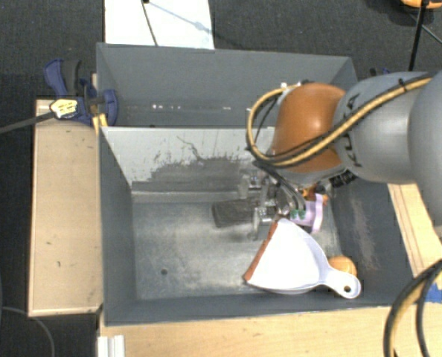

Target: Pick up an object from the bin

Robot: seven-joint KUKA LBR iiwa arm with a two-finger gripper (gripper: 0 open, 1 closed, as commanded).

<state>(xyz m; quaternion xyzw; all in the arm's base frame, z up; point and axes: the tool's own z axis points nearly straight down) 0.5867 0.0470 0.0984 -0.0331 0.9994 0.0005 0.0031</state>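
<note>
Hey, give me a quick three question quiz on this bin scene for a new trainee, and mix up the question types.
1. True or false: the white dustpan lies against the left wall of the bin.
2. Multiple choice: what lies right beside the dustpan's handle? A) a small orange rounded thing B) a blue ball C) a green cup
3. Fill in: the arm reaches into the bin from the view's ____ side.

Key: 1 false, it lies at the right, near the front wall; 2 A; 3 right.
</note>
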